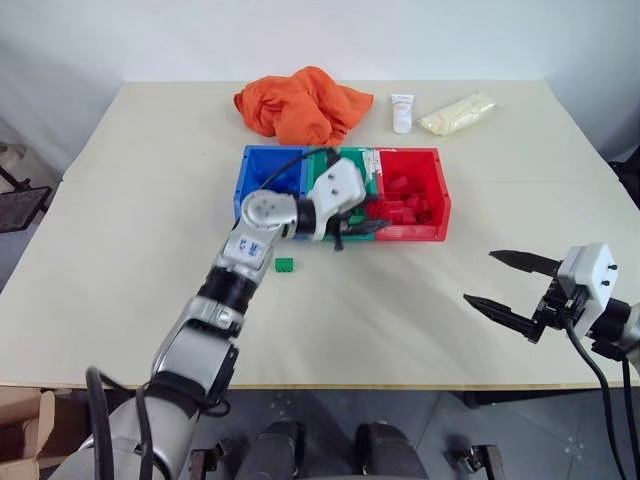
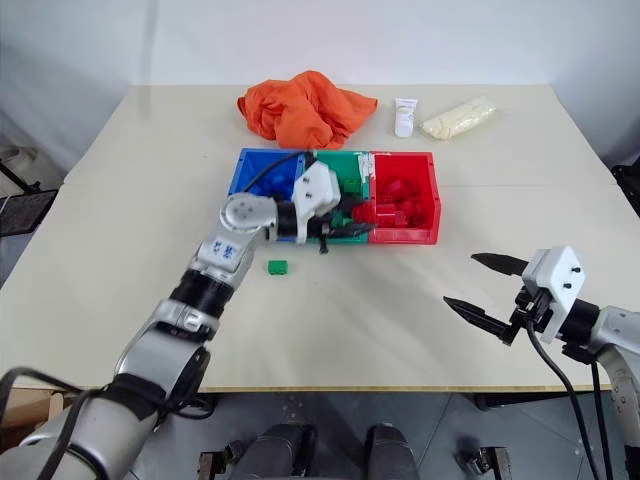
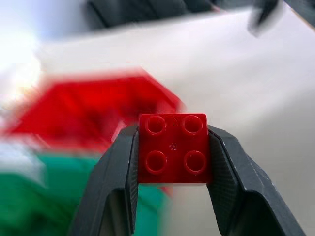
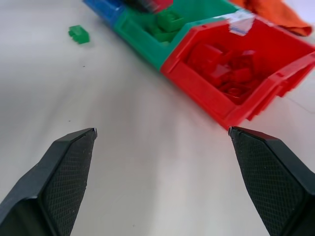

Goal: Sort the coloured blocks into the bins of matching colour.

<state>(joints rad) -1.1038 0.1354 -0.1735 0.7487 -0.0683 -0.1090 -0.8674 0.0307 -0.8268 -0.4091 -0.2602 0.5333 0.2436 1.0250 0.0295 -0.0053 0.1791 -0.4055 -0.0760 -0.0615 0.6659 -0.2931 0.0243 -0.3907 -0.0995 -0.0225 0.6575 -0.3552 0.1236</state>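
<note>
Pale and uncluttered, the tabletop (image 1: 120, 200) carries everything in this scene, with a white wall behind it; at its far edge lie an orange cloth (image 1: 300, 103), a white tube (image 1: 402, 112) and a pale yellow bag (image 1: 458, 114), none of which belongs to the sorting. Reading from the robot's left, the blue bin (image 1: 262, 172) comes first in the joined row, and just in front of it a lone green brick (image 1: 285, 264) sits on the bare surface, still to be sorted; next, the left gripper (image 3: 173, 162) hangs over the front of the green bin (image 2: 350, 172), its two fingers (image 3: 118, 172) clamped on a red brick (image 3: 173, 148) with four studs facing the wrist camera; the hold looks square, pads on opposite side faces. Further right stands the red bin (image 1: 438, 190), already heaped with red bricks (image 1: 405, 200); well apart from it, toward the near right edge, the right gripper (image 1: 510, 282) hovers above bare table with its jaws wide apart and nothing between them.

Judging by this, the step in hand is the carry of the red brick to the red bin. Doing it well seems to call for travelling on rightward past the shared wall between green and red trays, staying high enough to clear both rim and heap, and releasing only once the brick is fully over red; an early release risks dropping it among the green ones.
</note>
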